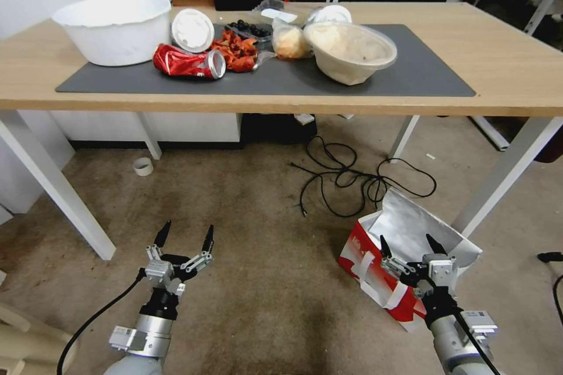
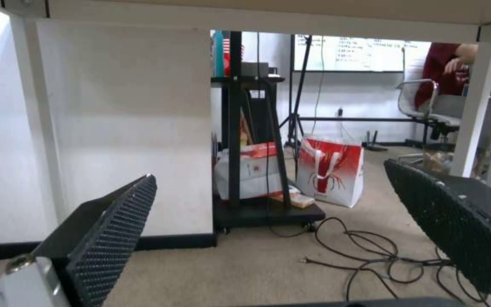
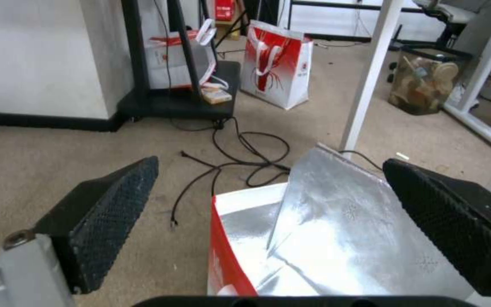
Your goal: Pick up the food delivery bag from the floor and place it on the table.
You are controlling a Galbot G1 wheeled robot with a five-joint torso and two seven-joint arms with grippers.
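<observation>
Beside the counter's right front leg, the food delivery bag sits on carpet, seemingly untouched; right pincer gapes above it, left pincer likewise apart.

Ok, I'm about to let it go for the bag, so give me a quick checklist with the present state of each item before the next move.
1. Right gripper open: ok, fingers spread wide.
2. Right gripper lined up with the food delivery bag: ok, it hovers over the bag's open mouth, foil lining between the fingers in the right wrist view.
3. Bag on the floor, not yet gripped: ok.
4. White strap handles reachable: ok, they hang on the near side.
5. Black cables free of the bag: cannot tell, they lie right next to it.
6. Space on the table: ok, bare wood to the right of the dark grey mat.
Left gripper waits open, well above the carpet.
</observation>
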